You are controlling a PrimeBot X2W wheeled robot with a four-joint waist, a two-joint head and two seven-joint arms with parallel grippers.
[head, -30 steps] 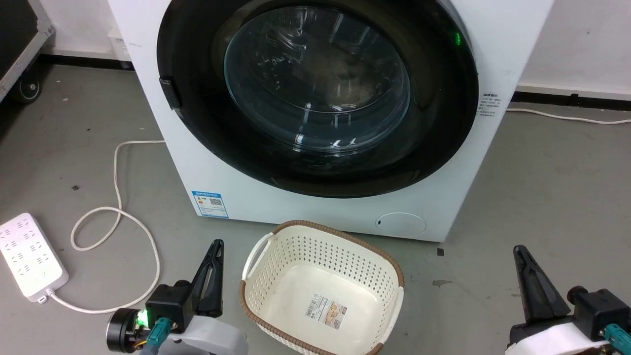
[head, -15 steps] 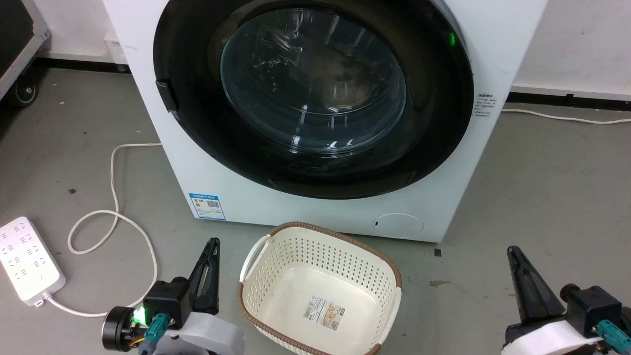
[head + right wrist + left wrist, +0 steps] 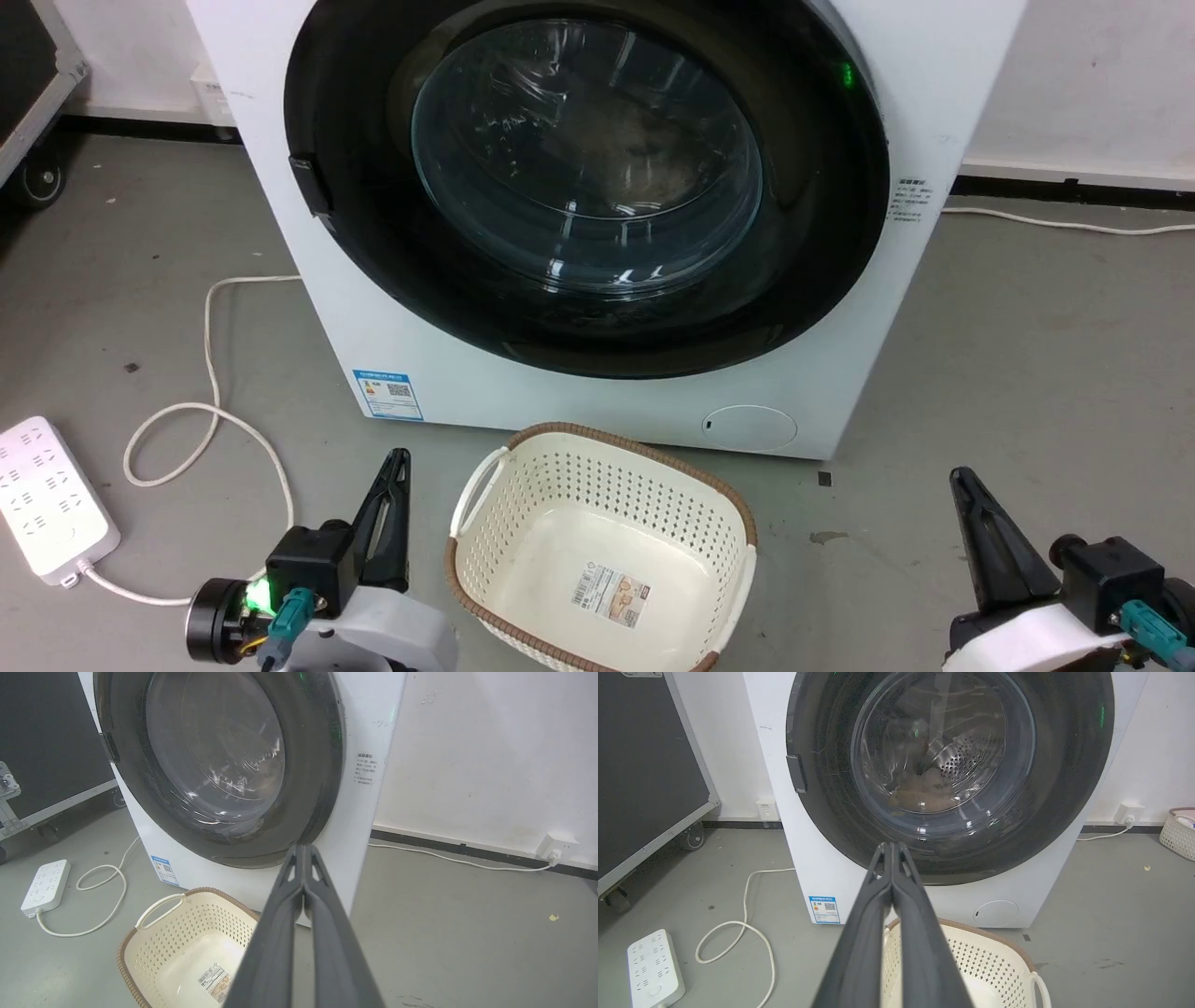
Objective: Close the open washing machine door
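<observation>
Head view: door [image 3: 588,187] lies flat against washer [image 3: 560,401] front, far centre. L gripper [image 3: 398,465] near left, R gripper [image 3: 965,489] near right, both w/ fingers together, empty, clear of basket [image 3: 607,485] between them.
L wrist view: L fingers pressed tip to tip, holding nothing, apart from door.
R wrist view: R fingers likewise together, empty; door flush w/ washer, basket near left.

One washer [image 3: 523,383], with one door [image 3: 812,261], one sticker [image 3: 386,394] and one hatch [image 3: 750,427]. Two baskets: a near basket [image 3: 597,427] and a far basket [image 3: 1178,833]. One power strip [image 3: 47,499]. Two end effectors: the left end effector [image 3: 399,459] and the right end effector [image 3: 961,479].
</observation>
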